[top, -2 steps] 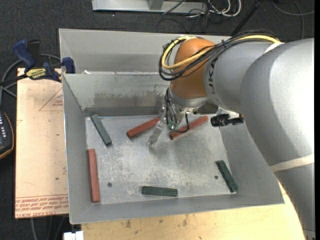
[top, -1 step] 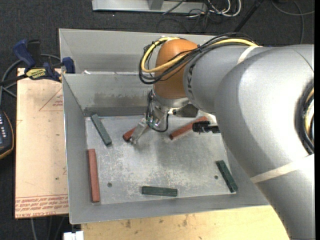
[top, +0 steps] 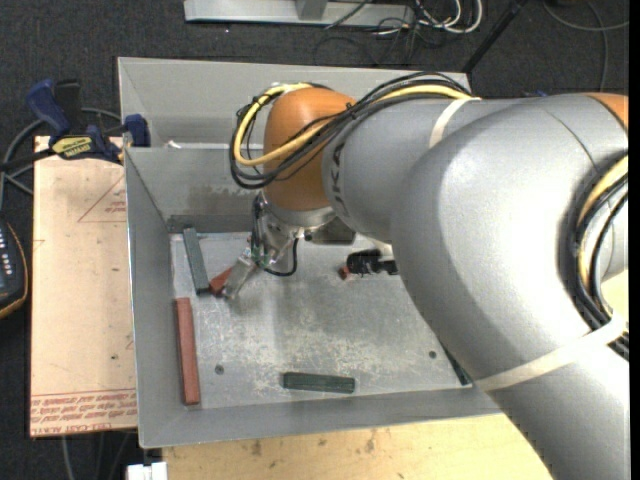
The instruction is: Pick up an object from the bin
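My gripper (top: 233, 287) hangs low over the left part of the bin floor, under the orange wrist cover. Its tip is right beside the lower end of a grey-green flat bar (top: 194, 260) that lies along the left wall. A small reddish piece (top: 217, 283) shows between that bar and the tip; whether it is held I cannot tell. A black small thing with a red end (top: 367, 264) lies to the right of the gripper, partly hidden by the arm.
A long red-brown bar (top: 187, 352) lies along the left wall toward the front. A dark green short bar (top: 318, 382) lies near the front wall. The arm covers the bin's right side and back right corner.
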Robot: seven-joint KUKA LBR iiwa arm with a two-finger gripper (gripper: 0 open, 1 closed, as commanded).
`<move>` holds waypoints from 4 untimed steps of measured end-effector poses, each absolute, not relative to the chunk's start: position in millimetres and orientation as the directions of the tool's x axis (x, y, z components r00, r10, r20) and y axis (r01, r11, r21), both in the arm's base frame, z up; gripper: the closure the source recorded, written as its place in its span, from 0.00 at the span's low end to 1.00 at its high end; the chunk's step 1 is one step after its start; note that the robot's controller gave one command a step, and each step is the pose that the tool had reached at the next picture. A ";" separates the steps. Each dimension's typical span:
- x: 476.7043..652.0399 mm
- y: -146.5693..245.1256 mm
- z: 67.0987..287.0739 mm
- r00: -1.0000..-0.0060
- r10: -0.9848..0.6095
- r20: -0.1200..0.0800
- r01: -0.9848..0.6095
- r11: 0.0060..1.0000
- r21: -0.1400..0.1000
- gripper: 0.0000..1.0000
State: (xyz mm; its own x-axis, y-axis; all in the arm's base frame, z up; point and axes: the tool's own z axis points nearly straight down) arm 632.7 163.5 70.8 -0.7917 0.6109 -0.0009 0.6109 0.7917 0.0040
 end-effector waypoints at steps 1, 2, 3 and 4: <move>648.8 216.9 70.2 -0.776 0.631 0.002 0.631 0.776 -0.003 0.00; 649.6 215.3 70.6 -0.774 0.633 -0.002 0.633 0.774 0.001 1.00; 650.0 211.5 135.0 -0.741 0.672 -0.004 0.672 0.741 0.007 1.00; 641.1 208.1 213.2 -0.757 0.653 -0.005 0.653 0.757 0.009 1.00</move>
